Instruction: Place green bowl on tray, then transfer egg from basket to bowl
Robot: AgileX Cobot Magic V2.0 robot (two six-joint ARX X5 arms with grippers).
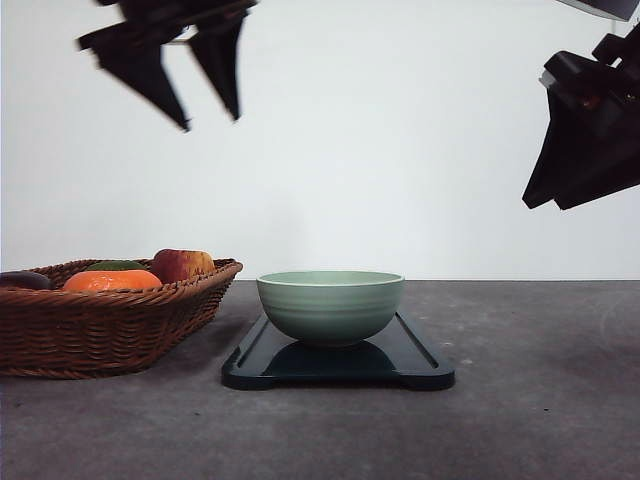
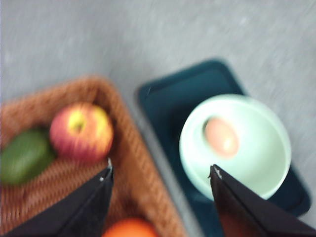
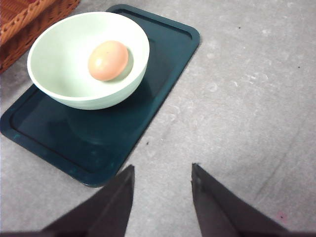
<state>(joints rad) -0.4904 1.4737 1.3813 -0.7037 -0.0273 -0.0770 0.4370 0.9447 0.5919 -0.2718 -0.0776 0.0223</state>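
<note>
The green bowl (image 1: 330, 305) stands on the dark tray (image 1: 420, 365) at the table's middle. Inside the bowl (image 3: 64, 84) lies the brownish-pink egg (image 3: 108, 60); the blurred left wrist view shows the egg (image 2: 221, 137) in the bowl (image 2: 261, 153) too. The wicker basket (image 1: 100, 325) sits to the tray's left. My left gripper (image 1: 210, 120) hangs high above the basket's right end, open and empty (image 2: 160, 173). My right gripper (image 1: 560, 205) is raised at the far right, open with nothing between its fingers (image 3: 163, 173).
In the basket lie a red-yellow apple (image 1: 182, 264), an orange fruit (image 1: 110, 281), a green fruit (image 2: 24, 155) and a dark item (image 1: 22, 280). Grey tabletop (image 1: 540, 400) stretches right of the tray (image 3: 163, 54).
</note>
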